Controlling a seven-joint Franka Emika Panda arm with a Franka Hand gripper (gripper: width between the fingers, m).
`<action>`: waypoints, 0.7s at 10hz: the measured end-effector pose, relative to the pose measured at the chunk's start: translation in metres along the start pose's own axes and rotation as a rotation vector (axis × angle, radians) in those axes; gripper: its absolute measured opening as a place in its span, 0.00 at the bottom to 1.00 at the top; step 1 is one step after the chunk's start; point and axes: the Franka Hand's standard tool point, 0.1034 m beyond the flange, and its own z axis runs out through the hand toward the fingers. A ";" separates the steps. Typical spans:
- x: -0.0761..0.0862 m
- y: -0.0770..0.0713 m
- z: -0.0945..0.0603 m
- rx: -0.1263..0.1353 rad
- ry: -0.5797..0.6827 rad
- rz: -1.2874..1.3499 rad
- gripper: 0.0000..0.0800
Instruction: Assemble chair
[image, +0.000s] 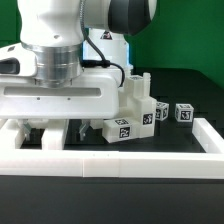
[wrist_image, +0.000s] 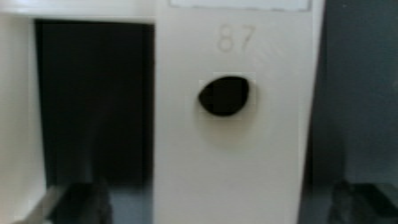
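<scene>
Wrist view, close on a white chair slab (wrist_image: 231, 150) with a round hole (wrist_image: 224, 95), sitting between the jaws of my hand (wrist_image: 228, 205); they do not grip it yet. Other tagged chair blocks (image: 135, 122) lie at the exterior view's right. Closing off-centre could twist the slab.

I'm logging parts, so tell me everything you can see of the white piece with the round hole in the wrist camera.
The white chair part dominates the wrist view, close and blurred: a matte, plastic-looking flat face with straight edges. It has one dark round hole and faint digits, seemingly 87. No marker tag shows on this face. Dark gaps flank it. What touches it cannot be told.
</scene>
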 end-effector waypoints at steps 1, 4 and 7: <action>0.000 0.000 0.000 0.000 0.000 0.000 0.59; 0.001 0.000 -0.001 0.000 0.002 0.000 0.36; 0.004 -0.003 -0.012 0.008 0.005 0.000 0.36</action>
